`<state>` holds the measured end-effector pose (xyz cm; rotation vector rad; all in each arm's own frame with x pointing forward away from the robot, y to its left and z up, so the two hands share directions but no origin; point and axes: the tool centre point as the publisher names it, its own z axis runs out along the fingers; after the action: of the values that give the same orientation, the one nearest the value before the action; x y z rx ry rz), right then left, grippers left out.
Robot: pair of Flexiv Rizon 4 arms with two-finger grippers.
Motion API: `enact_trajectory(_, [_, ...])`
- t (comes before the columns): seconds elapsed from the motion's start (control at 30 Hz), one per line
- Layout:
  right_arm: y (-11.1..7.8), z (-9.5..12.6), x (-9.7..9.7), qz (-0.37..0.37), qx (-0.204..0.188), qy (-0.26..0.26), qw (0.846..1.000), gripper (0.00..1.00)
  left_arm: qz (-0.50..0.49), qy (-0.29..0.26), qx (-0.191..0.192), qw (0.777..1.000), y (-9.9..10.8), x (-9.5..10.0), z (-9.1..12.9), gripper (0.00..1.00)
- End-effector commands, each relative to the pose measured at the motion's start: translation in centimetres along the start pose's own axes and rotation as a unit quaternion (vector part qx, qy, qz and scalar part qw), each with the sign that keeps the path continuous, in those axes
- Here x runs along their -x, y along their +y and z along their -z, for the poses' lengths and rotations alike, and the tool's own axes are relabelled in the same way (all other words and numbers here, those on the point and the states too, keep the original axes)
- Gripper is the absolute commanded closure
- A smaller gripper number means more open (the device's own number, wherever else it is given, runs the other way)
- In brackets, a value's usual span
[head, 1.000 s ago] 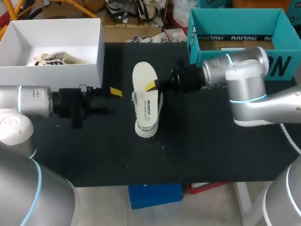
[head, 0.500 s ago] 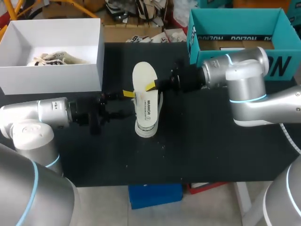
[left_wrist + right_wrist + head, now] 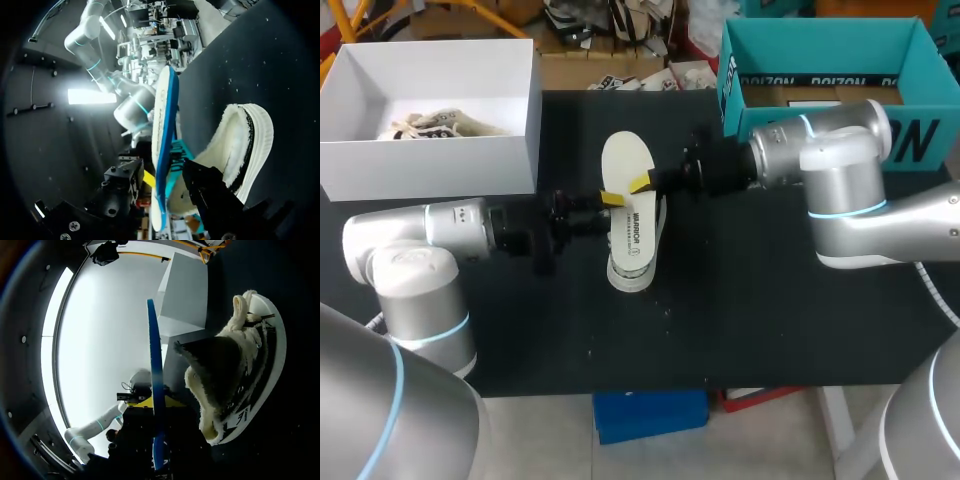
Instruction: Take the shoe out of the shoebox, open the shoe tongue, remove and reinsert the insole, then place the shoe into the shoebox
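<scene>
Should the right end effector (image 3: pixel 642 184) release before the left end effector (image 3: pixel 610 200), its fingers apart astride the edge, closes, the insole (image 3: pixel 625 155) could drop askew. The right grips the thin, white, blue-backed insole flat above the fleece-lined white shoe (image 3: pixel 245 145) by the insole's right-hand long edge.

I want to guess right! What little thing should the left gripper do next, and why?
Probably the left gripper should close gently on the insole: it stands between its open fingers, out of the shoe, with the right gripper pinching its far edge.
</scene>
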<state>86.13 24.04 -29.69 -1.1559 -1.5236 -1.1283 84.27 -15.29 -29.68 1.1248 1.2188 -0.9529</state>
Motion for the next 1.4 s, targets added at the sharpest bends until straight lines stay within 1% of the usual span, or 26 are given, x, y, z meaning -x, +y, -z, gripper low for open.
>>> enact_trajectory(0.03, [0.0,0.0,0.0,0.0,-0.001,0.0,1.0,1.0,-0.002,0.001,-0.003,1.0,0.2,-0.2,-0.8,0.6])
enact_trajectory(0.23, [0.0,0.0,0.0,0.0,-0.001,0.0,1.0,1.0,-0.004,-0.003,-0.006,1.0,0.4,-0.1,-1.5,0.58])
enact_trajectory(0.43, [0.0,0.0,0.0,0.0,-0.001,0.0,1.0,1.0,-0.014,-0.004,-0.009,1.0,0.7,-0.1,-2.1,0.6])
enact_trajectory(0.5, [0.0,0.0,0.0,0.0,-0.001,0.0,1.0,1.0,-0.016,-0.004,-0.01,1.0,0.8,0.0,-2.2,0.64])
enact_trajectory(0.53, [0.0,0.0,0.0,0.0,-0.001,0.0,1.0,1.0,-0.018,-0.004,-0.011,1.0,0.9,0.0,-2.3,0.69])
enact_trajectory(0.57, [0.0,0.0,0.0,0.0,-0.001,0.0,1.0,1.0,-0.019,-0.003,-0.012,1.0,0.9,-0.1,-2.4,0.76])
enact_trajectory(0.6, [0.0,0.0,0.0,0.0,-0.001,0.0,1.0,1.0,-0.022,-0.001,-0.012,1.0,1.0,-0.1,-2.5,0.86])
enact_trajectory(0.63, [0.0,0.0,0.0,0.0,-0.001,0.0,1.0,1.0,-0.024,0.001,-0.011,1.0,1.0,-0.2,-2.6,0.93])
enact_trajectory(0.7, [0.0,0.0,0.0,0.0,-0.001,0.0,1.0,1.0,-0.023,0.003,-0.007,1.0,1.2,-0.3,-2.7,1.0])
enact_trajectory(0.9, [0.0,0.0,0.0,0.0,-0.001,0.0,1.0,1.0,-0.021,0.006,0.002,1.0,1.4,-0.4,-2.7,1.0])
enact_trajectory(0.93, [0.0,0.0,0.0,0.0,-0.001,0.0,1.0,0.94,-0.019,0.01,0.004,1.0,1.4,-0.4,-2.7,1.0])
enact_trajectory(0.97, [0.0,0.0,0.0,0.0,-0.001,0.0,1.0,0.37,-0.019,0.011,0.005,1.0,1.4,-0.5,-2.7,1.0])
enact_trajectory(1.0, [0.0,0.0,0.0,0.001,0.001,-0.001,1.0,0.0,-0.017,0.016,0.006,1.0,1.4,-0.5,-2.6,1.0])
enact_trajectory(1.1, [0.1,0.3,-0.5,0.004,0.011,-0.015,1.0,0.0,-0.026,0.042,0.014,0.999,0.8,-0.5,-2.1,1.0])
enact_trajectory(1.13, [0.0,0.7,-0.8,0.006,0.022,-0.017,1.0,0.0,-0.029,0.057,0.018,0.998,0.5,-0.5,-1.9,1.0])
enact_trajectory(1.27, [-0.4,2.1,-1.3,-0.002,0.068,-0.042,0.997,0.0,-0.038,0.099,0.014,0.994,-0.7,-0.4,-0.4,1.0])
enact_trajectory(1.4, [-1.1,3.0,-2.3,-0.007,0.097,-0.071,0.993,0.0,-0.041,0.131,0.003,0.991,-1.8,0.1,1.4,1.0])
